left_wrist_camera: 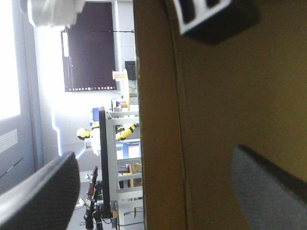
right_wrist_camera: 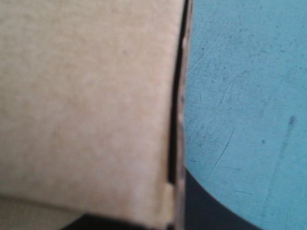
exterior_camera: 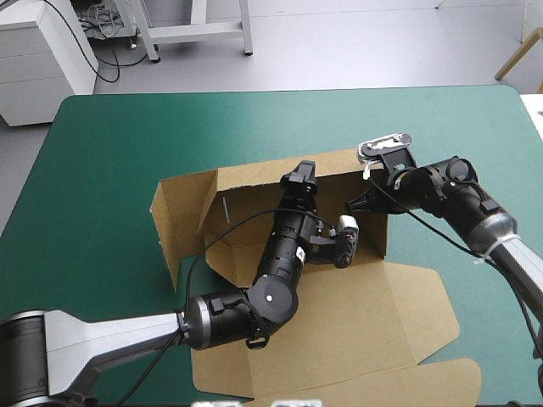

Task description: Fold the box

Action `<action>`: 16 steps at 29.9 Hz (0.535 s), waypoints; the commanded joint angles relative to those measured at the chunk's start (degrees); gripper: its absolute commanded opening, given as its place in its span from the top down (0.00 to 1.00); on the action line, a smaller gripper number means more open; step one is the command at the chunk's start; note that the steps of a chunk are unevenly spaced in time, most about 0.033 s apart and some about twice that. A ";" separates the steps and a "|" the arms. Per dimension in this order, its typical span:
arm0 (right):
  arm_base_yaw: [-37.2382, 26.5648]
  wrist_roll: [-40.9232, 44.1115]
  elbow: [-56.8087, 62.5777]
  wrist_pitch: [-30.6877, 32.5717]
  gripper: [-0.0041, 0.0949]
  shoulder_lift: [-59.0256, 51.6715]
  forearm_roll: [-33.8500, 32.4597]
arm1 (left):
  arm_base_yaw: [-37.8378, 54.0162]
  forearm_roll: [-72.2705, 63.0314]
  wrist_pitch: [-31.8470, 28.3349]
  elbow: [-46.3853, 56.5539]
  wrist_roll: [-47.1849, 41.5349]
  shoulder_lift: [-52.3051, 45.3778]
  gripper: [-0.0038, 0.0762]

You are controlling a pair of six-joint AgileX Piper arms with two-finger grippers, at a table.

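Half-folded box (exterior_camera: 339, 314): walls (exterior_camera: 180, 212) up, lid (exterior_camera: 399, 297) flat.
Left gripper (exterior_camera: 300, 176) spread wide astride back wall (exterior_camera: 250, 191); right gripper (exterior_camera: 363, 202) at corner, nearly closed. Tucking not yet done.

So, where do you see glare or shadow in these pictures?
High view: even light, soft shadows inside the box. Left wrist view: strong glare beyond the box, its wall in shade. Right wrist view: no glare, one thin dark shadow line along the box edge, by the cover.
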 commanded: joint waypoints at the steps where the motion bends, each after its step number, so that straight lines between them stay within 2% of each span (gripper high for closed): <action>1: -1.67 -0.05 -4.37 2.61 0.96 0.00 -0.78 | -1.95 7.23 2.77 -1.58 -0.94 -2.33 0.25; 3: -2.74 -0.05 -5.99 5.60 0.96 0.40 -0.67 | -2.73 7.23 4.88 -1.58 -1.06 -2.44 0.35; 5: -3.57 -0.05 -7.44 8.54 0.96 0.52 -0.67 | -2.99 7.32 8.19 -2.04 -0.94 -2.99 0.53; 8: -3.96 -0.31 -9.58 12.62 0.96 0.52 -0.67 | -2.99 7.32 10.02 -3.77 -1.64 -5.83 0.96; 12: -3.96 -1.18 -12.50 18.83 0.96 0.52 -0.77 | -1.97 7.20 7.71 -7.69 -2.94 -10.82 0.94; 16: -4.49 -1.18 -15.06 22.93 0.96 1.46 -1.01 | 2.96 3.76 6.37 -11.39 -3.58 -14.57 0.94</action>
